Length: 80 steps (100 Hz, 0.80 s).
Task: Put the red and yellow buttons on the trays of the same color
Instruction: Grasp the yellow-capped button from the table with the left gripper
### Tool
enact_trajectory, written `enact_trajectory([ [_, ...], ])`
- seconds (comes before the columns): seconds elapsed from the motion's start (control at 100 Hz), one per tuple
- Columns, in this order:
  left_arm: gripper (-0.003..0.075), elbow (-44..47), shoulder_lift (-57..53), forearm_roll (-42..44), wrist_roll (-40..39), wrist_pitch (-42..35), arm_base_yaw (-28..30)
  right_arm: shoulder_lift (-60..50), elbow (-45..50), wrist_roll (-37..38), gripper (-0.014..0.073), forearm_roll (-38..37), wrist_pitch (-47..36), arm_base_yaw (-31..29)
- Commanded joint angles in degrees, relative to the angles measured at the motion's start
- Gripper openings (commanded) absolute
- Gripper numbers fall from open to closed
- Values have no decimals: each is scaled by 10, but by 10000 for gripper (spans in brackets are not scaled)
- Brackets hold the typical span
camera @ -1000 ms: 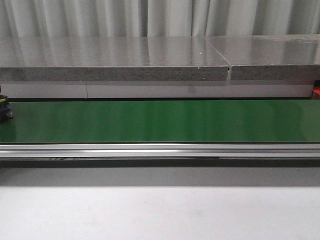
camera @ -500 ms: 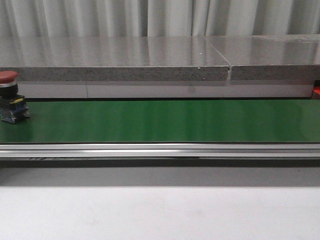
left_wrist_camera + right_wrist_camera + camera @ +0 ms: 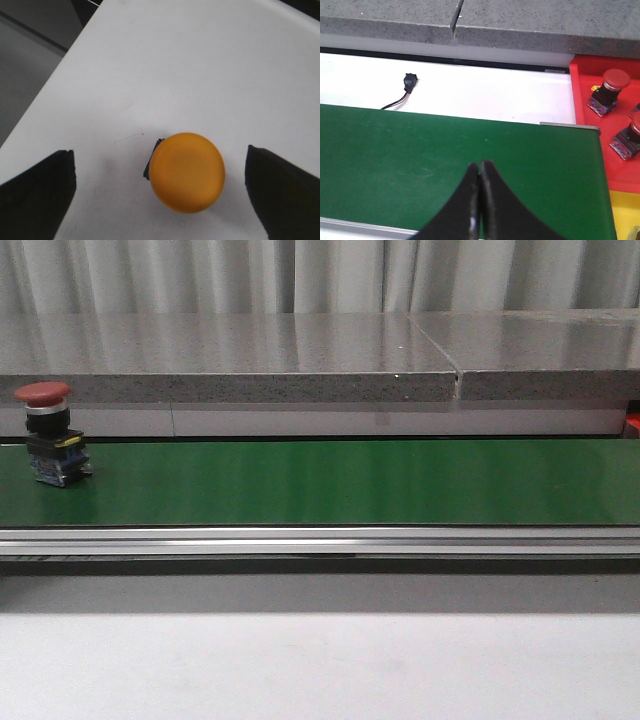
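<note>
Red button (image 3: 48, 434) now entering at far left on belt (image 3: 330, 480); left gripper (image 3: 160, 195) gaping around yellow button (image 3: 187, 171); right gripper (image 3: 480, 200) closed, empty, awaiting pickup.

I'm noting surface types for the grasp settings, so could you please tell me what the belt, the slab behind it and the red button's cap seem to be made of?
Belt: smooth green rubber or PVC, judging by its soft sheen.
Slab: speckled grey stone or a stone-look composite, polished enough to reflect the curtain.
Red button: the cap looks like matte moulded plastic, above a silvery collar that may be metal.
</note>
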Motion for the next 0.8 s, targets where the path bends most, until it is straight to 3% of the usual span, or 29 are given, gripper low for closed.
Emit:
enact_trajectory([
  [0.0, 651, -29, -15, -13, -1, -26, 1, -7, -16, -2, -66, 1, -36, 1],
  [0.12, 643, -37, -2, -18, -1, -19, 1, -7, -16, -2, -66, 1, -36, 1],
  [0.22, 578, -37, 0, -20, -1, -8, 1, -7, -16, -2, -66, 1, -36, 1],
  [0.44, 181, -37, -2, -20, -1, 18, 1, -7, -16, -2, -66, 1, -36, 1],
  [0.51, 101, -37, -8, -20, -1, 24, 1, -7, -16, -2, -66, 1, -36, 1],
  [0.79, 75, -37, -98, -34, -1, 54, 0, -7, -16, -2, -66, 1, -36, 1],
])
